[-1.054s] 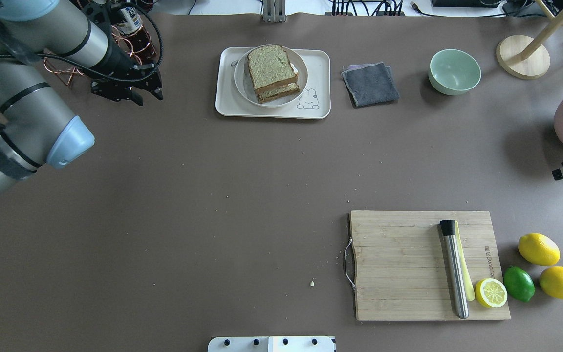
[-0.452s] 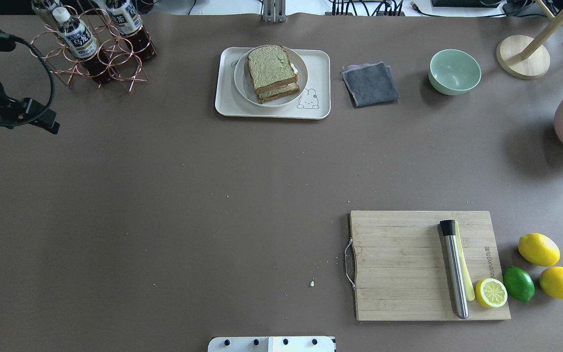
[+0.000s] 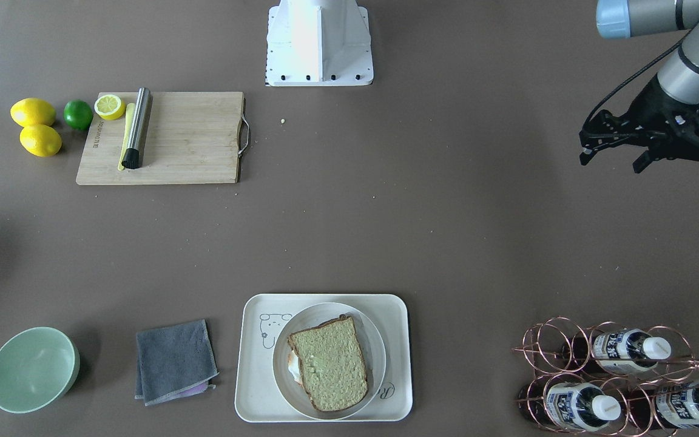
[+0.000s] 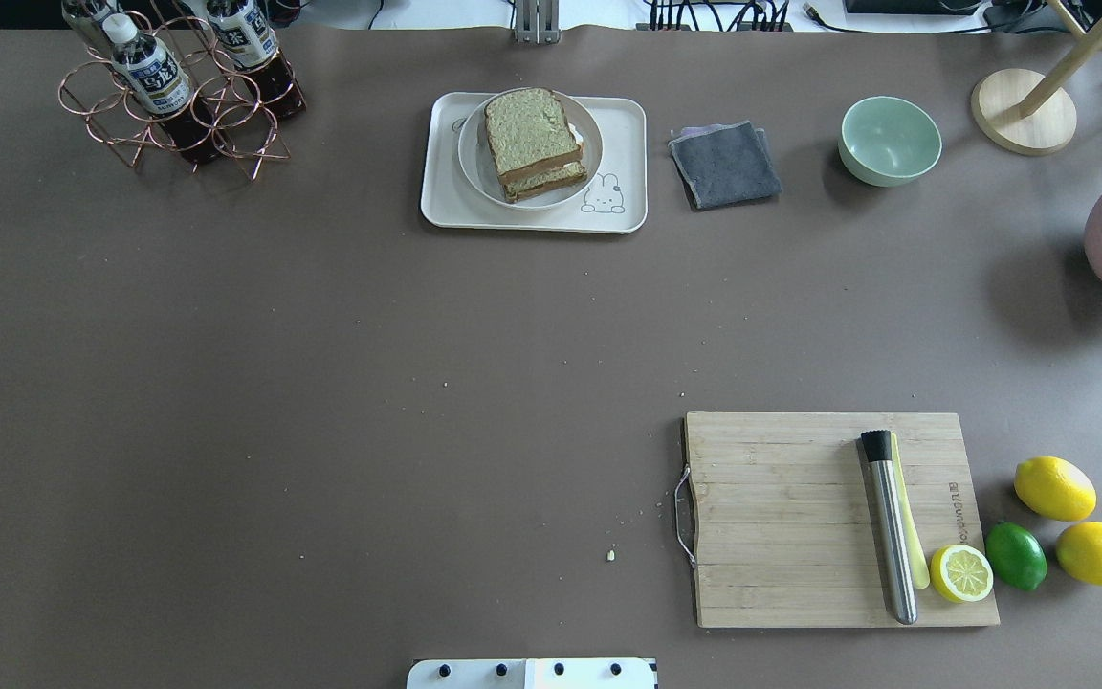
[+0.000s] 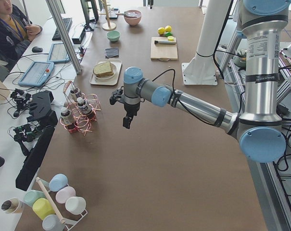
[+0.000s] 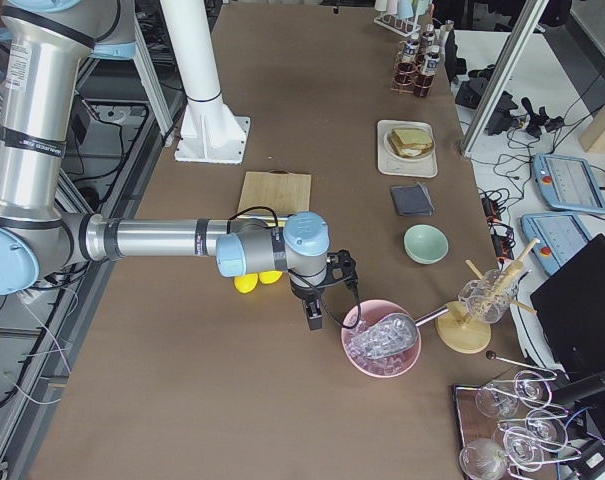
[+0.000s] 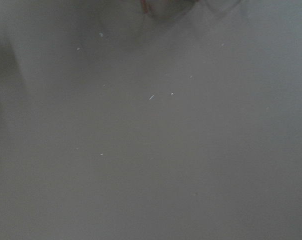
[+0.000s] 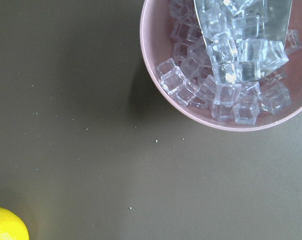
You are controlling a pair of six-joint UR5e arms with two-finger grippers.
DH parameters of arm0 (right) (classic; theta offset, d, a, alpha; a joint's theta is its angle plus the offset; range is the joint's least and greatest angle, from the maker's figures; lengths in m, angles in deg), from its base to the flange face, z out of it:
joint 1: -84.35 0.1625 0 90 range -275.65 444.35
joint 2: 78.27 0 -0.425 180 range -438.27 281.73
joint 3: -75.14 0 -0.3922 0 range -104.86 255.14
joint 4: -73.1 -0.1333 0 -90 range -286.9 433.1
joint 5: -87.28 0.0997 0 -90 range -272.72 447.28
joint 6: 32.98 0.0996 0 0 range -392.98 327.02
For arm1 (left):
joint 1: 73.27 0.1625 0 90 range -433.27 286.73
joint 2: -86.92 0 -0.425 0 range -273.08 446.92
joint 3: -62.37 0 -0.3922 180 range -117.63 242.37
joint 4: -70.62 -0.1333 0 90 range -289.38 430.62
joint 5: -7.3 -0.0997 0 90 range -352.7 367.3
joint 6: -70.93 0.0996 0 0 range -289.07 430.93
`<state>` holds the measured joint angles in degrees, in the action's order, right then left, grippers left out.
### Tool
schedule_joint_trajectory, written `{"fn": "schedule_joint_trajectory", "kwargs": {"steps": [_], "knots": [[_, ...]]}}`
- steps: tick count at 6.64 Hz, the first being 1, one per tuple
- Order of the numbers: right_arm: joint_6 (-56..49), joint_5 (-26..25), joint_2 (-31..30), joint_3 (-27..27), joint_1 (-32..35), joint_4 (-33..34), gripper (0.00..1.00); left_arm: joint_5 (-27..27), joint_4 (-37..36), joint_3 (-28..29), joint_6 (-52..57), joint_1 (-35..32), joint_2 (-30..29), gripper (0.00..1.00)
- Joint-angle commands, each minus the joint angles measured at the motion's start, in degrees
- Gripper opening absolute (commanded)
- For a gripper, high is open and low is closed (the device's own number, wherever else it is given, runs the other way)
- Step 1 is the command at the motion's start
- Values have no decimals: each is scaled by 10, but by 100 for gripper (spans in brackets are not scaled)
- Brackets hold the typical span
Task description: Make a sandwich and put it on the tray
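Note:
The sandwich (image 3: 328,364) is two brown-crusted bread slices with a bit of white egg showing at its edge. It lies on a round white plate (image 3: 283,355) that stands on the cream tray (image 3: 258,388). It also shows in the overhead view (image 4: 532,144), far centre. My left gripper (image 3: 609,164) is open and empty above bare table, far from the tray, near the robot's left table end. My right gripper (image 6: 314,318) shows in the right side view, beside a pink ice bowl; I cannot tell whether it is open or shut.
A copper bottle rack (image 4: 178,86) stands left of the tray (image 4: 623,124). A grey cloth (image 4: 725,165) and a green bowl (image 4: 890,140) are to its right. A cutting board (image 4: 781,517) holds a steel muddler (image 4: 891,526) and a half lemon. The pink ice bowl (image 8: 215,75) is at the right end.
My left arm has pulled back to the left and out of the overhead view, uncovering the bottle rack. The dark right gripper part at the right edge has also left that view.

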<state>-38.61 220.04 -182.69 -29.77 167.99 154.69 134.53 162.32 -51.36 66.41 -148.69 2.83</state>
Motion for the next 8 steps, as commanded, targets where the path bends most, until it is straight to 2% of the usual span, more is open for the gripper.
{"fn": "schedule_joint_trajectory", "kwargs": {"steps": [1,3,4,5,6,8], "knots": [[-21,-4,-24,2,10,-5,100,0,-3,60,67,-57,8,98],[-36,-4,-47,-2,14,-6,100,-1,-4,158,68,-79,-57,98],[-36,-4,-47,0,14,-4,100,5,-4,166,70,-102,-52,98],[-36,-6,-47,1,13,0,100,87,-11,176,102,-124,-27,98],[-35,-5,-45,-5,14,1,100,146,-26,176,104,-129,-20,98],[-35,-5,-39,-5,19,1,100,144,-21,144,104,-129,18,98]]}}
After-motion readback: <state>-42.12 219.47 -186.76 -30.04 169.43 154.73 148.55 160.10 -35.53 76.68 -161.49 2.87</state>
